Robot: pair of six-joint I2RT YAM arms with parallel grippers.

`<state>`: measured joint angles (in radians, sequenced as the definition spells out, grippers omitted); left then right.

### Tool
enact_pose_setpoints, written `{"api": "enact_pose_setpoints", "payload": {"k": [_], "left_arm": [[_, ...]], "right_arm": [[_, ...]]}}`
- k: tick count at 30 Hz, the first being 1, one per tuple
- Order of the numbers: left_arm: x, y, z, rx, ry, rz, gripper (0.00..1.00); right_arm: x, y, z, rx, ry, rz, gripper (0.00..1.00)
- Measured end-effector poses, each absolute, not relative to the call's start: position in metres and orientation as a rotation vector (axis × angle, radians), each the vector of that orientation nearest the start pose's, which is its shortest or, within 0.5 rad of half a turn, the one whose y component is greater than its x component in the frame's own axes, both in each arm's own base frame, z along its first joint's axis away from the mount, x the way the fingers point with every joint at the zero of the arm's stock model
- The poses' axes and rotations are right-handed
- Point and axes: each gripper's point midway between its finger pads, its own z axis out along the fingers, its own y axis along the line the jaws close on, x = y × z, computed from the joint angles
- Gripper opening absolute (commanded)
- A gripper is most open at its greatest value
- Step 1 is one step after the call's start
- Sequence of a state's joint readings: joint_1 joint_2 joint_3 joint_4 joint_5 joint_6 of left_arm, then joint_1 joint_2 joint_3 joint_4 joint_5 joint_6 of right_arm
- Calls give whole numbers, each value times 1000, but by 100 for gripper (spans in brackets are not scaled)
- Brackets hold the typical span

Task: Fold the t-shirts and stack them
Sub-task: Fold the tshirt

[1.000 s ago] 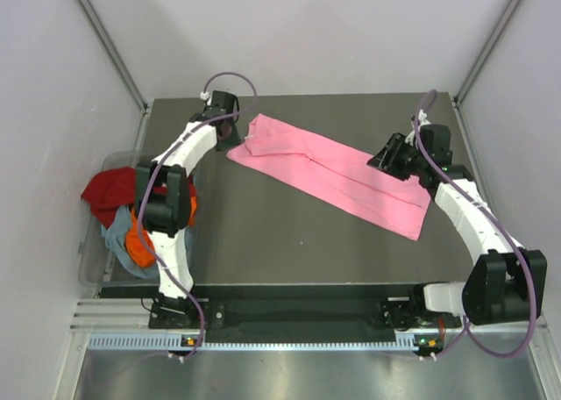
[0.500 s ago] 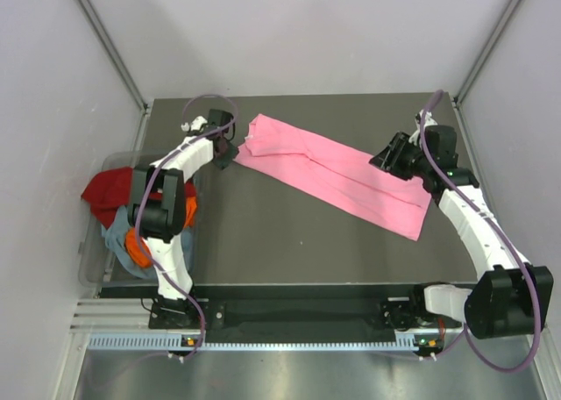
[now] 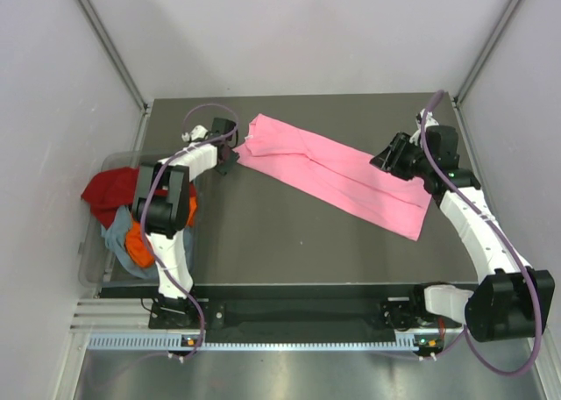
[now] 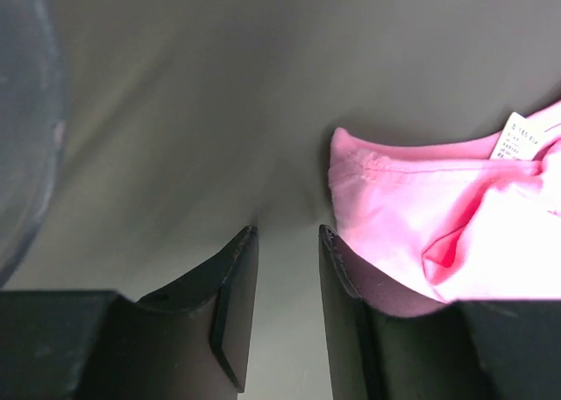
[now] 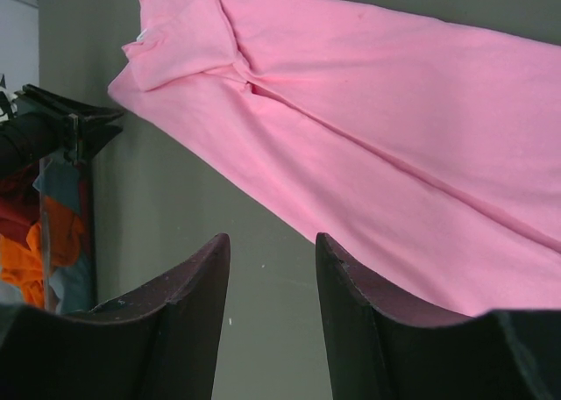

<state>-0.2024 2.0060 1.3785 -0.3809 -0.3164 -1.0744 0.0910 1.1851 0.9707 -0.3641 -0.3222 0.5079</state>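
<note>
A bright pink t-shirt [image 3: 333, 172] lies folded into a long band, running diagonally across the dark table from back left to front right. Its white neck label [image 4: 514, 137] shows in the left wrist view. My left gripper [image 3: 226, 157] stands open at the shirt's back-left corner [image 4: 351, 154], low over the table with bare table between its fingers. My right gripper [image 3: 390, 159] hovers open above the band's right part [image 5: 412, 154], holding nothing. Dark red [image 3: 110, 192], orange [image 3: 138, 240] and grey-blue [image 3: 118, 233] t-shirts lie heaped in a bin at the left.
The clear plastic bin [image 3: 92, 264] sits on the table's left part beside the left arm. Grey walls and metal frame posts close in the table [image 3: 289, 242] on three sides. A rail [image 3: 263, 339] runs along the near edge.
My left gripper has moved forward and down, from behind the shirt's back-left corner to beside it. The right gripper barely moved. The pink shirt has stayed put.
</note>
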Motion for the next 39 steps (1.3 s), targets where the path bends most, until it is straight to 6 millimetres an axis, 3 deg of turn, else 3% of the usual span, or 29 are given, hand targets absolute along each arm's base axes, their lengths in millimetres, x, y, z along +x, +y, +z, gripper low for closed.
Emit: {"api": "enact_pose_setpoints", "payload": {"k": [15, 25, 31, 39], "left_arm": [[477, -75, 42, -1149, 2162, -137, 40], [495, -80, 58, -1131, 2085, -225, 39], [493, -79, 33, -1167, 2116, -190, 24], [493, -75, 32, -1204, 2092, -157, 24]], "right_arm": [[344, 106, 203, 267, 2183, 685, 45], [343, 108, 192, 270, 2197, 701, 45], [343, 108, 191, 265, 2198, 699, 45], [341, 108, 192, 270, 2183, 701, 45]]}}
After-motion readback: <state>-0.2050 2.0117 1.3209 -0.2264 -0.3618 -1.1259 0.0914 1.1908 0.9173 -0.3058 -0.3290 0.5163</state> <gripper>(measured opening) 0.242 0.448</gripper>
